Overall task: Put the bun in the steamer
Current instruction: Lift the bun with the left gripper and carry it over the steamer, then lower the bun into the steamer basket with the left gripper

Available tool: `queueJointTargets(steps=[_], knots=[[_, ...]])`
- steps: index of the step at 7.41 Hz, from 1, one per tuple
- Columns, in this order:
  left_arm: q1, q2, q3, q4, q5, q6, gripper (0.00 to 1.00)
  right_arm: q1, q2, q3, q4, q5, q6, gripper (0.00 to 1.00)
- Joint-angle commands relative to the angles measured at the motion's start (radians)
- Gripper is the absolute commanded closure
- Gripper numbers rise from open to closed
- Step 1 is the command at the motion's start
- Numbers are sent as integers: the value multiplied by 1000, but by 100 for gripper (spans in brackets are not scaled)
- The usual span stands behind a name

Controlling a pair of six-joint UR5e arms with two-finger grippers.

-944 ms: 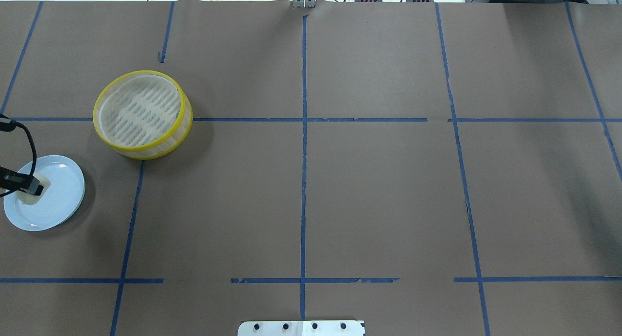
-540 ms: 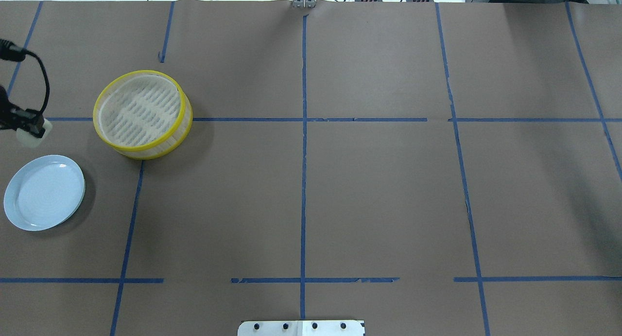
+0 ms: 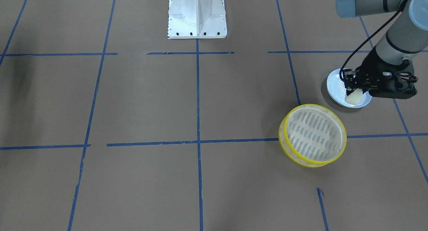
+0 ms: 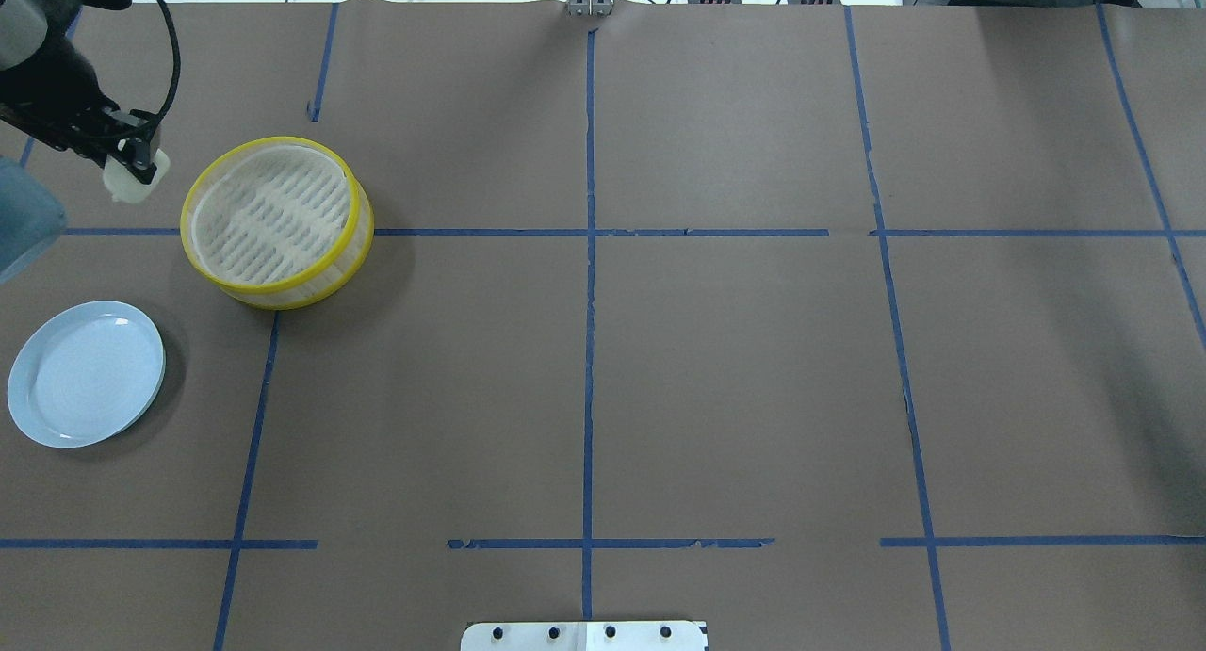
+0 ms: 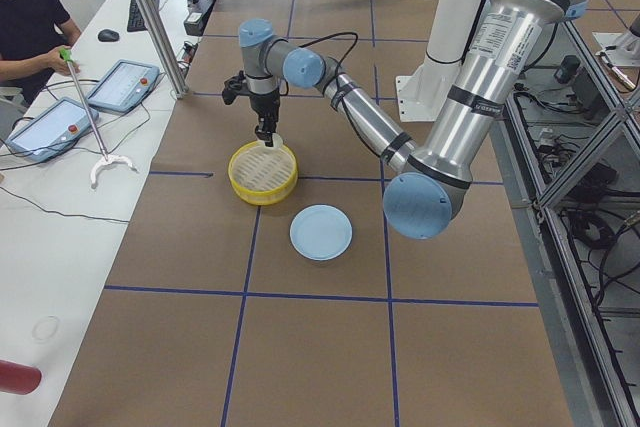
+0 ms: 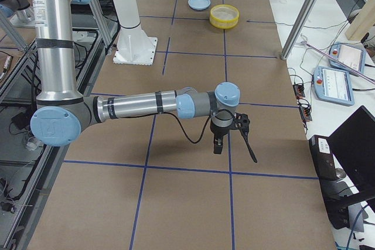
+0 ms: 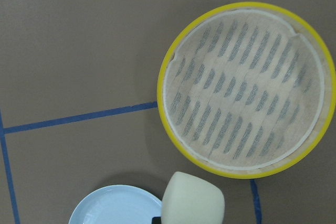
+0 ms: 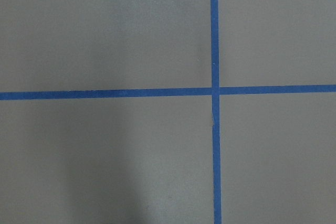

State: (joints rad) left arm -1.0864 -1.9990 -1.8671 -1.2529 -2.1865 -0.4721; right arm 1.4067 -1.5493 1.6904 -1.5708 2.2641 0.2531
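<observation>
My left gripper (image 4: 135, 164) is shut on the bun (image 4: 130, 180), a small cream-white lump, and holds it in the air just left of the steamer (image 4: 273, 218). The steamer is a round basket with yellow rims and a bare slatted floor. In the front-facing view the gripper (image 3: 355, 90) and bun (image 3: 353, 98) hang in front of the plate, behind the steamer (image 3: 312, 134). The left wrist view shows the bun (image 7: 193, 200) at the bottom edge, beside the steamer (image 7: 247, 87). My right gripper (image 6: 218, 144) shows only in the exterior right view; it is open and empty.
A pale blue plate (image 4: 85, 373) lies bare near the table's left edge, nearer the robot than the steamer; it also shows in the front-facing view (image 3: 334, 85). Brown paper with blue tape lines covers the table. The robot's white base (image 3: 197, 20) stands mid-table.
My left gripper has lifted the bun off the plate and carried it away from the robot, up to the left side of the steamer. The plate is now bare.
</observation>
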Motion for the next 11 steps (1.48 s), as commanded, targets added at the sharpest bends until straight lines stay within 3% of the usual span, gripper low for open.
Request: queueJointTargets(steps=[1, 3, 5, 7, 11], knots=[[75, -41, 118, -170, -22, -135, 66, 0, 0, 0, 0, 0, 0, 0], [101, -41, 242, -351, -21, -203, 66, 0, 0, 0, 0, 0, 0, 0], [106, -40, 293, -375, -15, -203, 67, 0, 0, 0, 0, 0, 0, 0], [126, -37, 368, -485, -13, -252, 67, 0, 0, 0, 0, 0, 0, 0], [174, -27, 420, -553, -9, -310, 66, 0, 0, 0, 0, 0, 0, 0]])
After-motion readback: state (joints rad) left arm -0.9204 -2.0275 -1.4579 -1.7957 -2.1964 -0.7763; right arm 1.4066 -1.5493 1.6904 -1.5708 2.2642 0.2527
